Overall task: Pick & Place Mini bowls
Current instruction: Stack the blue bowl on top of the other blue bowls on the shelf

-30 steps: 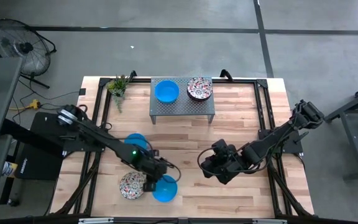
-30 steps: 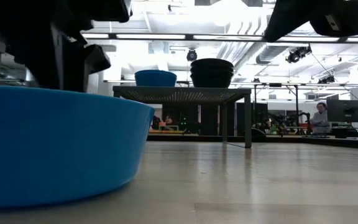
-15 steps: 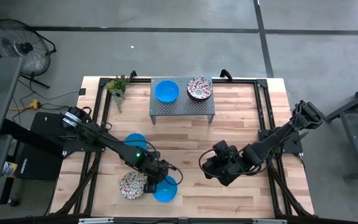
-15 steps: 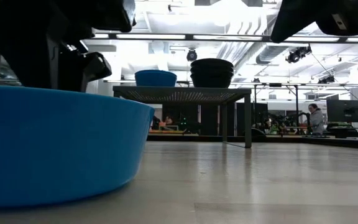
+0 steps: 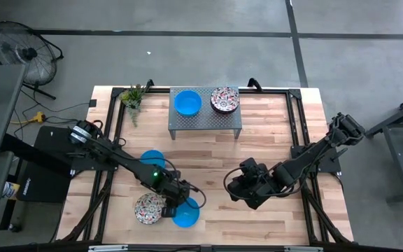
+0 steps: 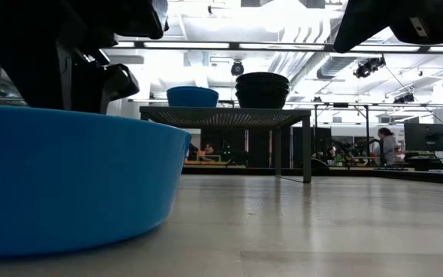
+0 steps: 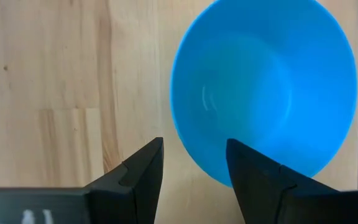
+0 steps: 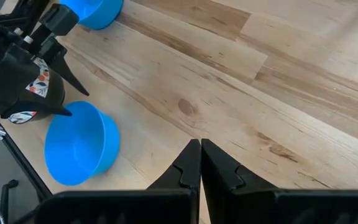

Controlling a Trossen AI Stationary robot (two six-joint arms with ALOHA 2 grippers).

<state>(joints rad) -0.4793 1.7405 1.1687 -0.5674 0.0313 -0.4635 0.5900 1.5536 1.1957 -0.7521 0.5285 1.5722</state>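
Left wrist view: blue bowl (image 7: 263,87) rim between open left gripper (image 7: 194,165) jaws.

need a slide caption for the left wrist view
Open left pincer poised over the rim of a blue mini bowl on the wooden table.

Closed right fingers (image 8: 199,163) above bare wood; left gripper (image 8: 73,93) straddles blue bowl (image 8: 79,144) rim.

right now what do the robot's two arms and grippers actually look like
Both arms are dark, nearly black, jointed links. The left arm shows a small green light near its wrist, and cables run along it. The left gripper has two dark, pointed, wedge-shaped fingers; white lettering shows faintly on its body. The right gripper has the same black tapered fingers on a flat dark bar.
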